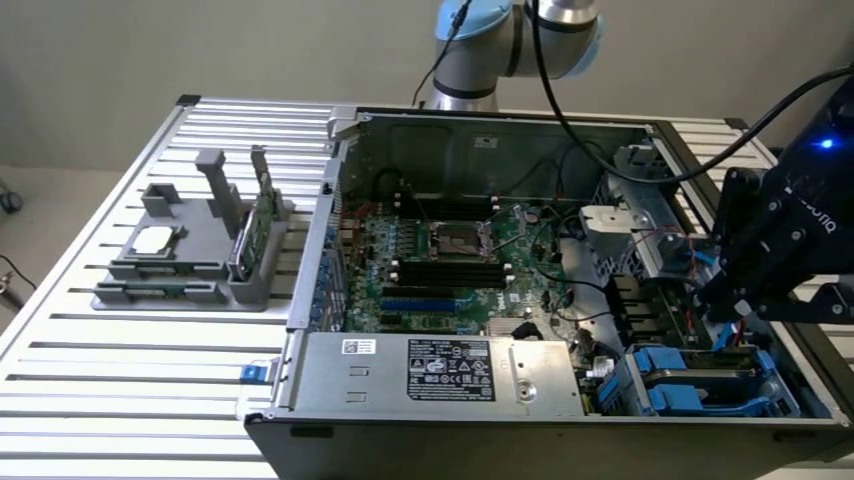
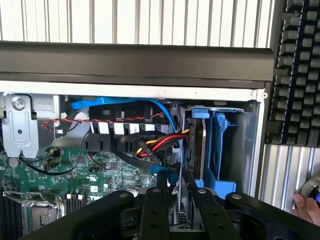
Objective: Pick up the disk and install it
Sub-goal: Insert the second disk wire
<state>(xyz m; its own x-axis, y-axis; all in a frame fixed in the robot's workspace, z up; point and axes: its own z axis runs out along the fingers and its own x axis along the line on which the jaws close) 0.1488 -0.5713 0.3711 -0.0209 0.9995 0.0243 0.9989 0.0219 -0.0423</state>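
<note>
The disk (image 2: pixel 196 150) stands on edge in the drive bay (image 1: pixel 694 385) at the case's front corner, on the exterior view's right. It is a dark grey slab framed by a blue carrier. My gripper (image 2: pixel 181 212) is over the cables beside that bay. Its black fingers (image 2: pixel 155 210) are part open beside the slab's near end. In the exterior view the gripper (image 1: pixel 727 318) hangs low over the open computer case (image 1: pixel 467 120), just beside the blue carriers. The label face of the disk is hidden.
Red, yellow and black power cables (image 2: pixel 155 145) and a blue cable (image 2: pixel 115 104) crowd beside the bay. The power supply (image 1: pixel 441 370) lies along the case front. A grey fixture (image 1: pixel 187 250) holds a chip and a green card. Near a keyboard (image 2: pixel 300 70) is a person's hand (image 2: pixel 307 207).
</note>
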